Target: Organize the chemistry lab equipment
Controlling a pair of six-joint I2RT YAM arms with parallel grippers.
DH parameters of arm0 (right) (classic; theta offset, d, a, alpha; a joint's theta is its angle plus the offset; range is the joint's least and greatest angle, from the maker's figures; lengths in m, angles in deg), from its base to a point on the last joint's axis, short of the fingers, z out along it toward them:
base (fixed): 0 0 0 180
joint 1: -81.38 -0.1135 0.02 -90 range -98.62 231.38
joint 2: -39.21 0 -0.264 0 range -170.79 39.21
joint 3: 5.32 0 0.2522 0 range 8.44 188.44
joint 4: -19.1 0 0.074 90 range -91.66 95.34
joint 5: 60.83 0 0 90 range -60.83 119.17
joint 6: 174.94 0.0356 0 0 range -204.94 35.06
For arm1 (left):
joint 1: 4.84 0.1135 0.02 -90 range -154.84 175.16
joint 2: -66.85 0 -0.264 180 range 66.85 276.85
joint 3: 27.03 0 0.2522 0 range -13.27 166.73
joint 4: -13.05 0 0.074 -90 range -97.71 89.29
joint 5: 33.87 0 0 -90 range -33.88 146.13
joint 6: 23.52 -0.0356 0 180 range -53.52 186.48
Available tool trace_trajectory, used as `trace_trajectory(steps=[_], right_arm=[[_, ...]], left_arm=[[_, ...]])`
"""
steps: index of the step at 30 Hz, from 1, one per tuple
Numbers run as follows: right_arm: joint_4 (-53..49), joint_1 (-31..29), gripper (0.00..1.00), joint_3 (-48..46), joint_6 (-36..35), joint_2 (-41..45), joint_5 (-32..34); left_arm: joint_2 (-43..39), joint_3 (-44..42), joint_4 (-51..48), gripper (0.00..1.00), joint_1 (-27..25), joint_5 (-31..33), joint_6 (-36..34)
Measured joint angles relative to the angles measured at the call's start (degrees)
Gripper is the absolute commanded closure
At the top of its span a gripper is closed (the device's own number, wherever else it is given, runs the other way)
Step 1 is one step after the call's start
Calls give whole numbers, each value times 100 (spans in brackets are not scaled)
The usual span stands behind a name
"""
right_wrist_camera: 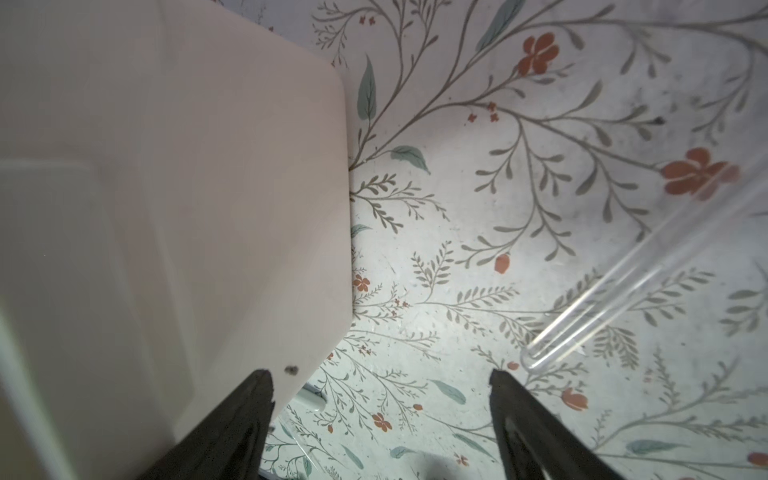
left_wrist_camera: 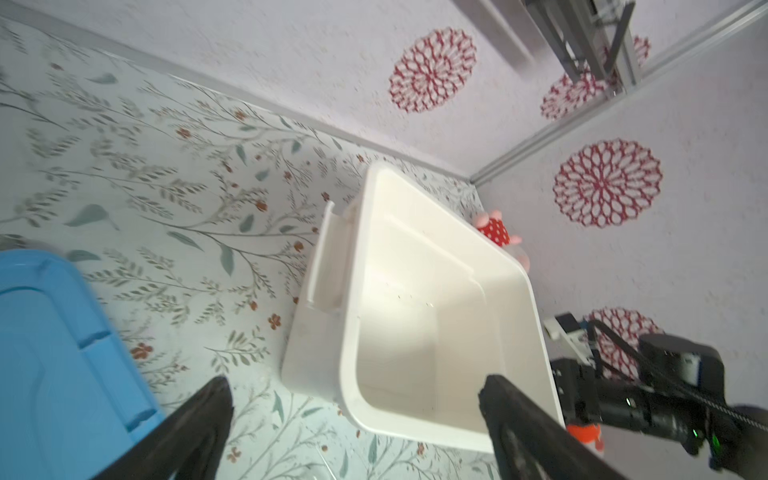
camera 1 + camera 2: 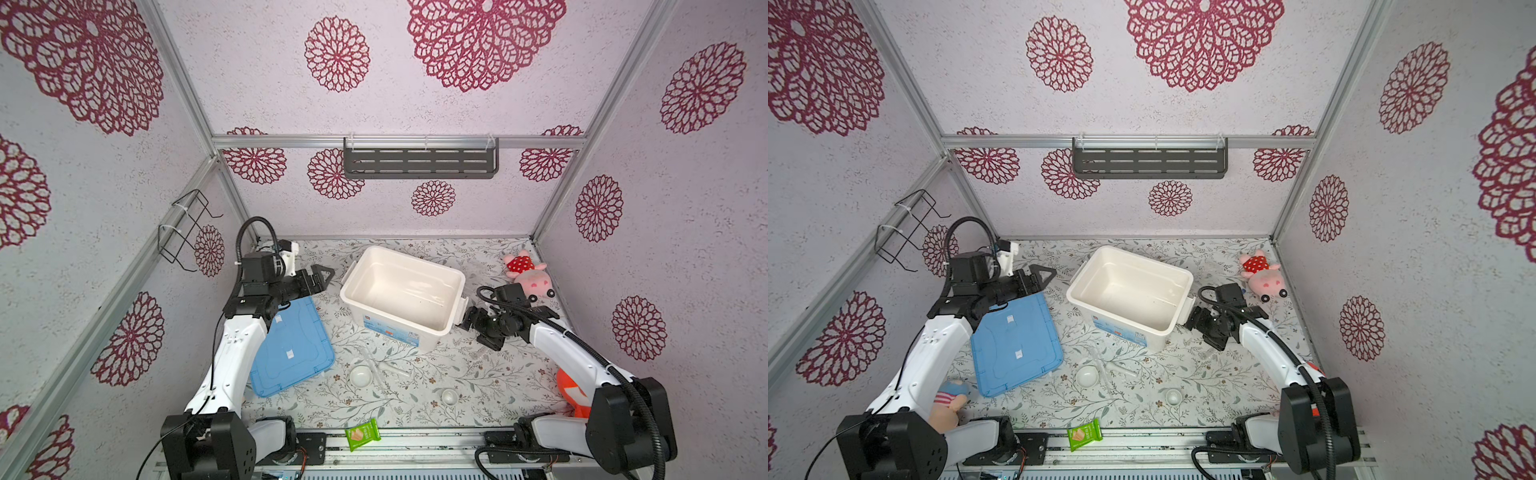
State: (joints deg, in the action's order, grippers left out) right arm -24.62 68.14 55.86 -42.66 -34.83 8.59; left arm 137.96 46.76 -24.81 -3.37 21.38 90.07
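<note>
Glass tubes (image 3: 372, 363) and two white dishes (image 3: 360, 376) lie at lower centre in both top views, below the white bin (image 3: 419, 261); left gripper (image 3: 326, 276) hangs spread and empty; right gripper (image 1: 380, 378) is spread beside the bin's corner, with another tube (image 1: 631, 282) near.

The lid (image 3: 291, 345) lies left of the bin (image 3: 419, 261), dishes (image 3: 360, 376) before it.

The white-shelled left arm (image 3: 232, 353) with black joints rises from its base (elbow bent, forearm level) and reaches toward the middle. Its black left gripper (image 3: 322, 277) holds its fingers (image 2: 214, 401) spread wide, nothing between them. The matching right arm (image 3: 573, 353) stretches low and leftward; the black right gripper (image 1: 380, 378) also has its fingers (image 1: 513, 401) apart, closed on nothing.
</note>
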Motion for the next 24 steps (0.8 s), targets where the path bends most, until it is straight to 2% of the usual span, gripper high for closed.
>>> trace_trajectory(steps=[7,15,21,22,23,24], right_arm=[[590,-341,16,402,463,-789,-162],[1233,-654,16,1790,835,-2238,-216],[640,-485,14,3442,223,-3495,13],[470,-426,10,3646,57,-3613,125],[317,-348,1,3764,-87,-3659,219],[195,-271,1,3816,-199,-3663,334]], left_arm=[[63,0,-435,3,-105,48,-149],[289,-24,-481,2,-105,286,-151],[317,-20,-520,3,-105,553,-157],[315,-17,-549,3,-105,612,-168],[302,-17,-581,3,-105,686,-177],[278,-17,-608,3,-105,743,-195]])
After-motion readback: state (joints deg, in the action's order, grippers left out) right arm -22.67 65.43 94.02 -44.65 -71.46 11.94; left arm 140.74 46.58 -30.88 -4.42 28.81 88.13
